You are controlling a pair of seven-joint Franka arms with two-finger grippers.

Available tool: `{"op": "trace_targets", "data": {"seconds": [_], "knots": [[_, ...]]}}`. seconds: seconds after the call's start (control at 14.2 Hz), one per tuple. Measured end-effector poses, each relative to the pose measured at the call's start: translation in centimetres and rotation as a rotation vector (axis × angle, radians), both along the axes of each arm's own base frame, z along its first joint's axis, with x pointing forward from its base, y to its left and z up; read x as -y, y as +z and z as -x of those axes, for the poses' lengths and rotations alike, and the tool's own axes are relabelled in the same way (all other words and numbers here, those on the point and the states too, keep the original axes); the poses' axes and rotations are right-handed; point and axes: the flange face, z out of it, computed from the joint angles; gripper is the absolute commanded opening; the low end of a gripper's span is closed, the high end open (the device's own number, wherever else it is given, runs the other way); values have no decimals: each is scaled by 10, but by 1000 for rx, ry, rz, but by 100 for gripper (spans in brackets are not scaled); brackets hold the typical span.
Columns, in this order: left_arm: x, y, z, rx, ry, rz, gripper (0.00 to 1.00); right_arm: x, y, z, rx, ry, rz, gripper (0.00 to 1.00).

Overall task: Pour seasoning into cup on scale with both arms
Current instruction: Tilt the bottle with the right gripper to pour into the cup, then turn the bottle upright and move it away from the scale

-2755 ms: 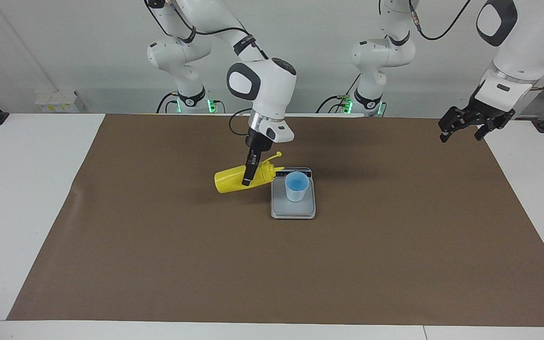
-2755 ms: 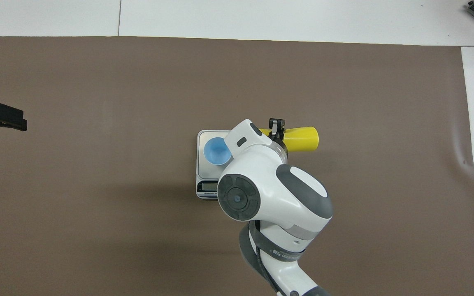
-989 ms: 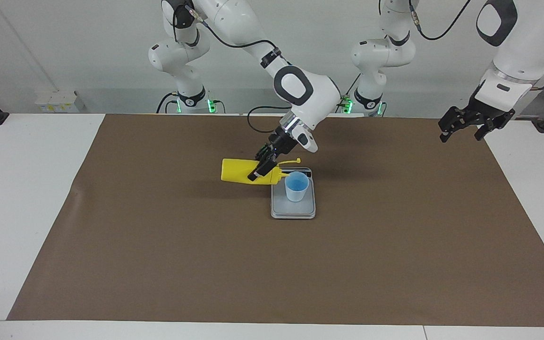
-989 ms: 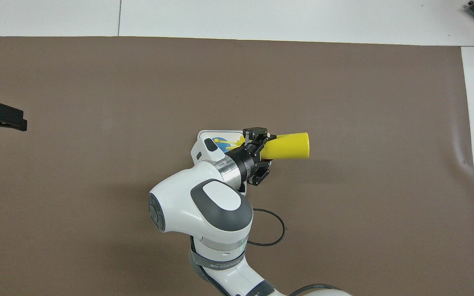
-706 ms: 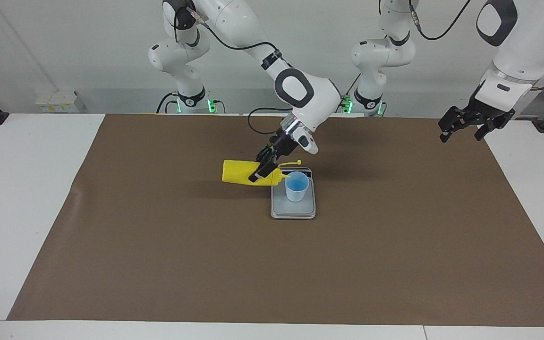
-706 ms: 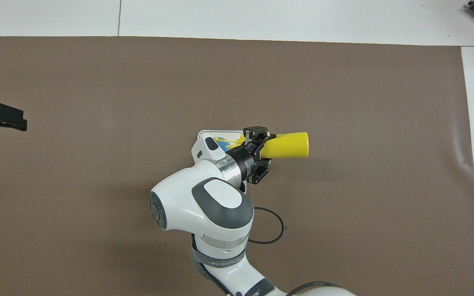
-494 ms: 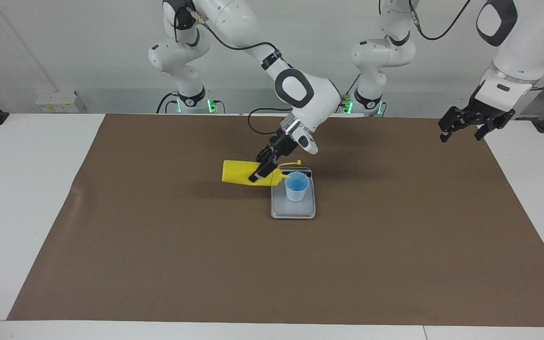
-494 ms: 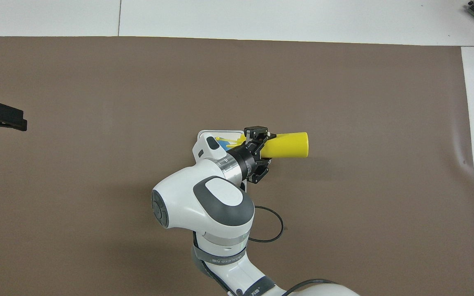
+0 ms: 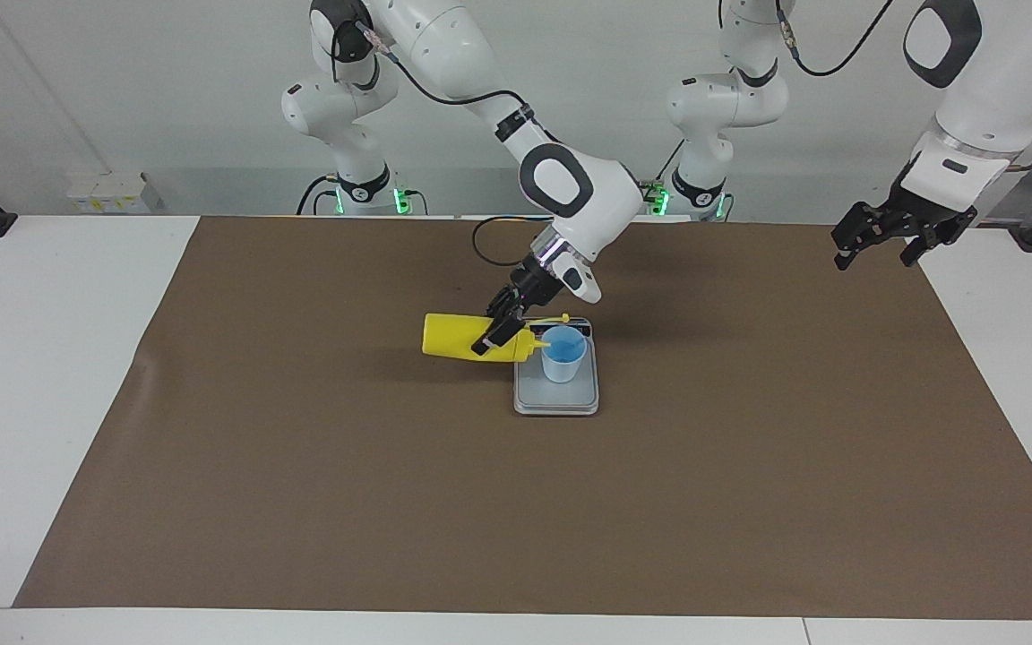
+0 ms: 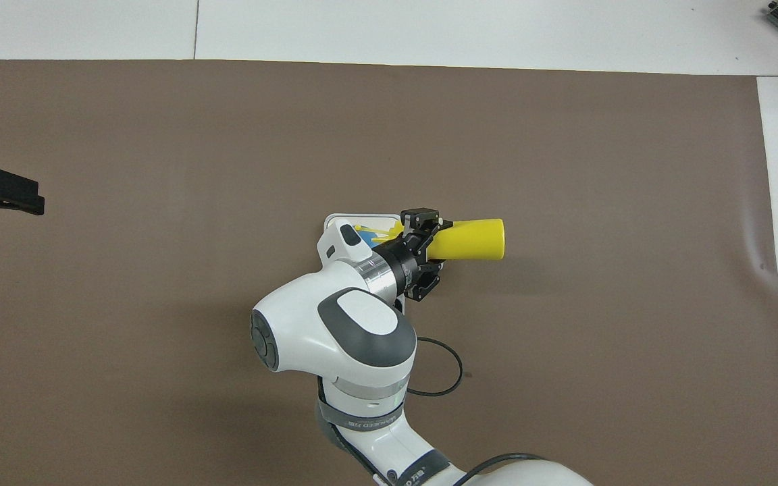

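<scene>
right fingers [image 9: 495,333] clamp tipped seasoning [image 9: 458,335] over cup [image 9: 563,353]; left fingers [image 9: 874,245] open, waiting.

Right tool [image 9: 491,339] tips yellow bottle [image 9: 455,334] over blue cup [image 9: 563,353].

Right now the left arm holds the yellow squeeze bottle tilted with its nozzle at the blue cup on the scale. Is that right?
Not the left arm. The right gripper holds the yellow squeeze bottle, nozzle at the blue cup on the scale. The facing view shows it; the left gripper waits at the table's end.
</scene>
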Motion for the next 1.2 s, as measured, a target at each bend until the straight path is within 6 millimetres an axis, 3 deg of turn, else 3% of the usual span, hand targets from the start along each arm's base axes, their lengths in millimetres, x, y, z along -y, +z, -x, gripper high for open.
{"op": "trace_targets", "data": {"seconds": [0.35,0.49,0.78,1.2], "knots": [[0,0,0,0,0,0,100,-1,3,-4,12,7,-38,0],[0,0,0,0,0,0,100,8,10,-11,5,-26,-81,0],[0,0,0,0,0,0,100,37,32,-27,-23,-108,-274,0],[0,0,0,0,0,0,100,102,55,-50,2,-176,-500,0]]}}
